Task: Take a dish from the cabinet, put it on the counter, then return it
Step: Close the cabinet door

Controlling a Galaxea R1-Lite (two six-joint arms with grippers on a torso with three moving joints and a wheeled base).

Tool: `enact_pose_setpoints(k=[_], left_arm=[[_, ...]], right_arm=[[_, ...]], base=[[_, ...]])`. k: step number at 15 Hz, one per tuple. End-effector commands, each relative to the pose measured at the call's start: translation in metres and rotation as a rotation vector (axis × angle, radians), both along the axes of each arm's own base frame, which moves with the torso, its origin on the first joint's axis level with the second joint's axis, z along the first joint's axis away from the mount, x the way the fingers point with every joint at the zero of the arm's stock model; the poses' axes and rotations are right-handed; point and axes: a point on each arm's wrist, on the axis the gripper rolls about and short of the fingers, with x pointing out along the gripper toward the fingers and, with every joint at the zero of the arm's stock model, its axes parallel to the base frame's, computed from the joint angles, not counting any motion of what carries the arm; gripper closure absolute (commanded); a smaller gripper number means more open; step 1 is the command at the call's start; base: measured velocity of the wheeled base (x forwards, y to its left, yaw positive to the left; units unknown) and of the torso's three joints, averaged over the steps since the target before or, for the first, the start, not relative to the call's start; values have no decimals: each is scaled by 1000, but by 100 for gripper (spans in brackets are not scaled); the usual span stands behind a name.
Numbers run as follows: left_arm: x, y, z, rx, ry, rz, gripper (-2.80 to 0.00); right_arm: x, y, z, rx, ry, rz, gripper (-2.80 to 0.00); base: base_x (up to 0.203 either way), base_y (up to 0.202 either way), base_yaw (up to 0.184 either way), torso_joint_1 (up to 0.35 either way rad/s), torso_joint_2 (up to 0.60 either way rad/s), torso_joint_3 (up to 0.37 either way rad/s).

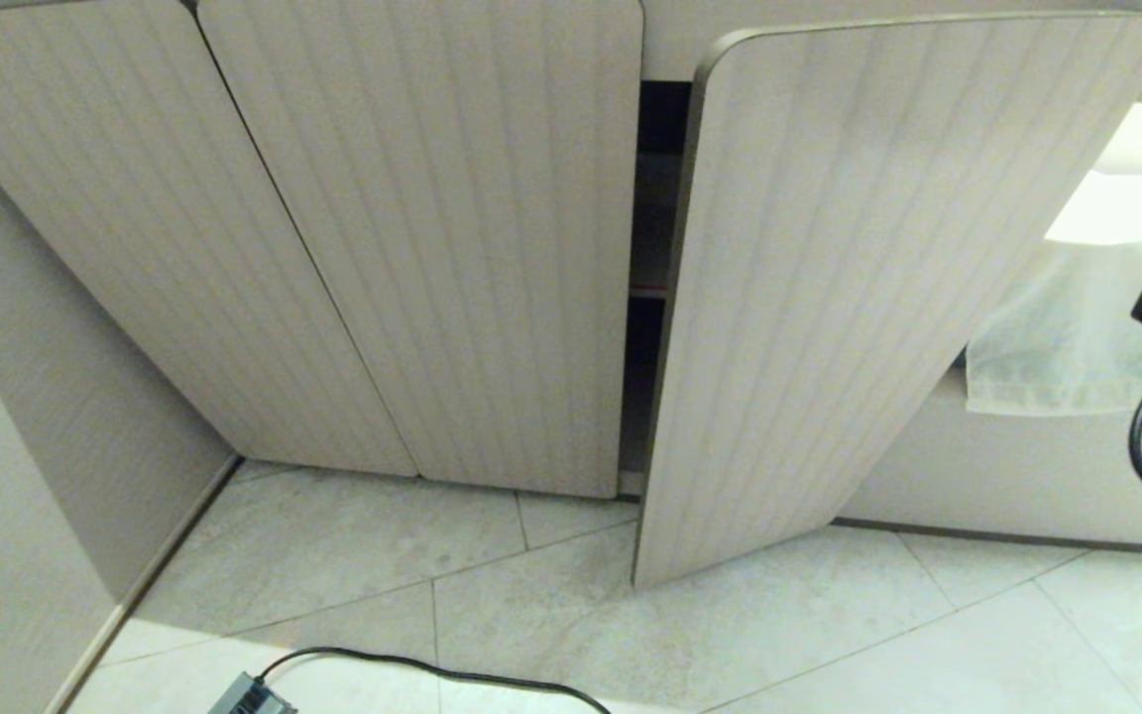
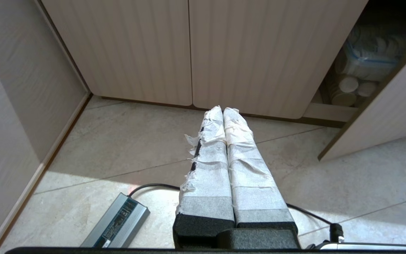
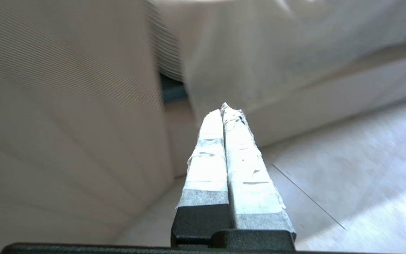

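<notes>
Head view: we are looking down at the cabinet, its right-hand ribbed door standing ajar at two o'clock over a pale tiled floor. We are noting a white cloth hanging at three o'clock. We are finding the left gripper hovering above the floor, jaws pressed together, empty. We are finding the right gripper beside the open door, jaws likewise together, empty. We are seeing a stack of dishes; stacked containers are also showing inside.

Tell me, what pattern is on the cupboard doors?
The cabinet doors are pale beige with thin stripes running up and down. The head view shows it best.
</notes>
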Motion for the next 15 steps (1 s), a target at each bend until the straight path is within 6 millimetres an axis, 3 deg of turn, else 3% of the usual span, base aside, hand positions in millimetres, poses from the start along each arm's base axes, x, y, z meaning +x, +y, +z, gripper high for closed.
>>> enact_pose_setpoints(k=[1, 5, 15], left_arm=[[0, 0, 0, 0, -1, 1, 0], [0, 0, 0, 0, -3, 1, 0], [0, 0, 0, 0, -1, 1, 0]], right_arm=[[-27, -11, -4, 0, -13, -57, 0], [-42, -13, -11, -4, 2, -68, 0], [-125, 2, -102, -151, 209, 130, 0]], base=[[0, 0, 0, 0, 0, 0], [0, 0, 0, 0, 0, 0], [0, 0, 0, 0, 0, 0]])
